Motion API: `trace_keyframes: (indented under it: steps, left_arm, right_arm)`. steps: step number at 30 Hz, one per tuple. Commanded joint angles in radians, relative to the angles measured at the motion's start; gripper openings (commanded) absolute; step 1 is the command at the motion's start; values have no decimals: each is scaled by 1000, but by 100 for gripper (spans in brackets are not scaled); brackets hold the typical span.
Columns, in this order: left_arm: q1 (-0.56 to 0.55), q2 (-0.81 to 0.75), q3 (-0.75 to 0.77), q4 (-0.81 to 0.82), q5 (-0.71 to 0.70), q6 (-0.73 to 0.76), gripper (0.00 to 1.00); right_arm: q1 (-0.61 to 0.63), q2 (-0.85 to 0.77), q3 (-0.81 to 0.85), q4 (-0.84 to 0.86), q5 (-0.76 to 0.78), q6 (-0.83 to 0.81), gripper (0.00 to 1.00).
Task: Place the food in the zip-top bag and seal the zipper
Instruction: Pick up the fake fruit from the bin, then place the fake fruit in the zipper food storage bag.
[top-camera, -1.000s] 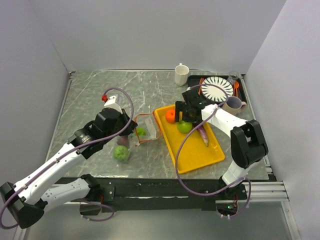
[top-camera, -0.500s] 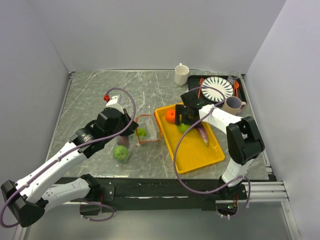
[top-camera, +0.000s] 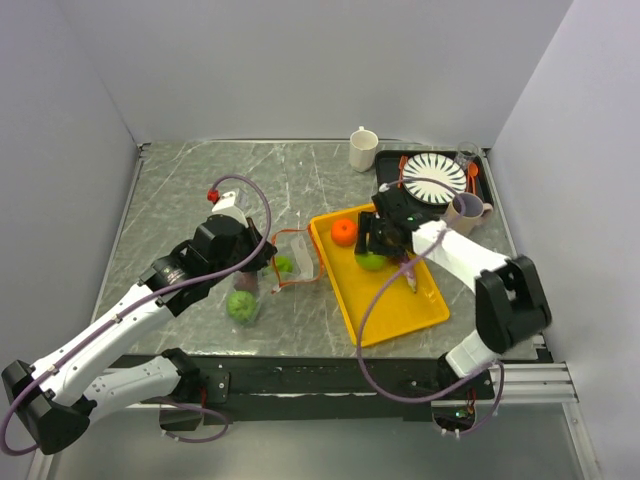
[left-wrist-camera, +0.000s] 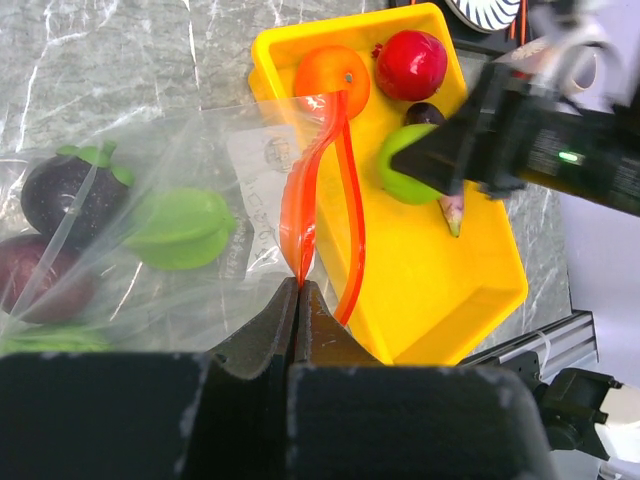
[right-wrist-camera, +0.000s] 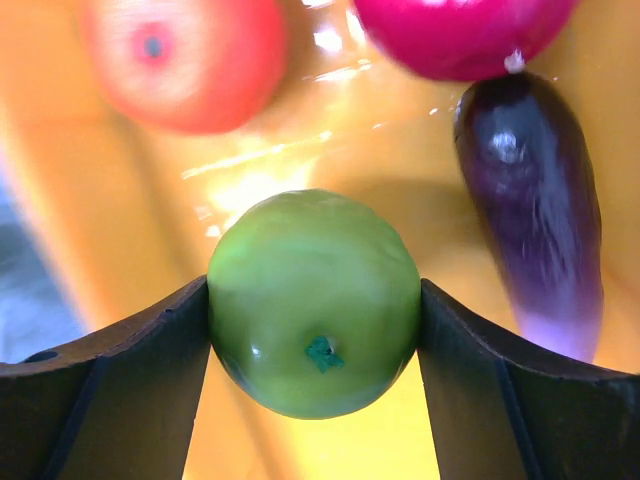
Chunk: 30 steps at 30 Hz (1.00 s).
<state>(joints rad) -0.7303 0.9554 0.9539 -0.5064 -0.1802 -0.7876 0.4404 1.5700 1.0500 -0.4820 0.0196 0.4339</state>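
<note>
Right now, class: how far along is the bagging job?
Done: some fruits, green and purple, lie in the bag. In hand: the left tool pinches the zipper while the right tool grips a green fruit at the tray. Left: that fruit, the orange, red and purple ones, then sealing.

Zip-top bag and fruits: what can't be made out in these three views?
- Left wrist: the left tool, shut on the zip-top bag, hides the bag's near part.
- Right wrist: red fruit is cut off by the top edge; orange fruit is blurred.
- Top external: the right arm covers most of the green fruit.
</note>
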Motion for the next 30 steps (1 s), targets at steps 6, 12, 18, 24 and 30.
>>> trace_keyframes:
  steps: [6, 12, 18, 24, 30]
  left_arm:
    - [2, 8, 17, 49, 10, 1, 1]
    - [0, 14, 13, 60, 13, -7, 1]
    - [0, 22, 13, 69, 28, -10, 1]
    - [0, 8, 23, 69, 34, -6, 1]
    - [0, 9, 22, 68, 38, -7, 1]
  right_arm:
    - [75, -310, 7, 20, -112, 86, 39]
    - [244, -390, 33, 69, -122, 175, 41]
    - [343, -349, 18, 197, -161, 252, 43]
    - [360, -219, 76, 203, -168, 215, 56]
    - [363, -160, 125, 249, -221, 183, 79]
